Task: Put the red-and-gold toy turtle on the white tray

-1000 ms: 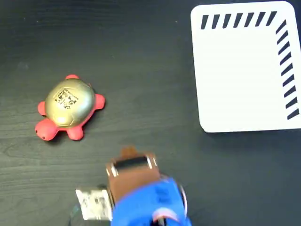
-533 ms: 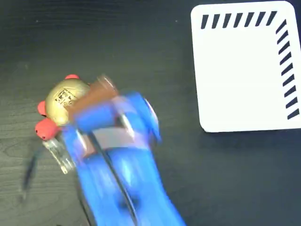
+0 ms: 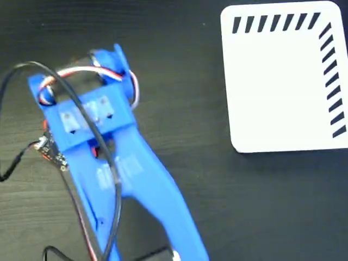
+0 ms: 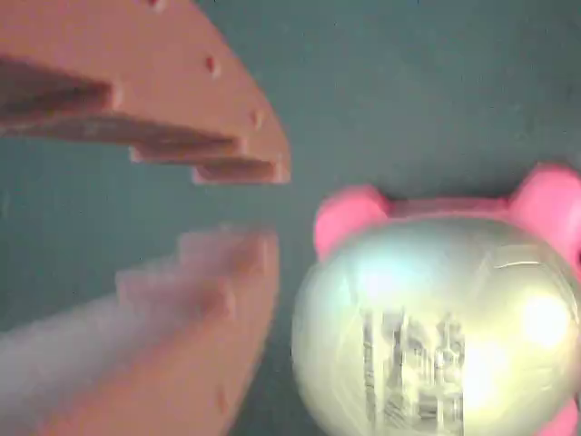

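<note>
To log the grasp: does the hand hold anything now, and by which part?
Nothing is held. The hand is open, beside the red-and-gold toy turtle.

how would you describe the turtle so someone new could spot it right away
In the wrist view, look just right of the orange gripper fingers, on the dark table. The red-and-gold toy turtle sits there: a shiny gold dome with black print and pinkish-red limbs poking out, unlike anything nearby.

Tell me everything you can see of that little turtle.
The turtle shows only in the wrist view; the blue arm hides it from the fixed one. It has a shiny gold domed shell with black print and pinkish-red limbs poking out. It sits upright on the dark table, right of the open claw, untouched.
</note>
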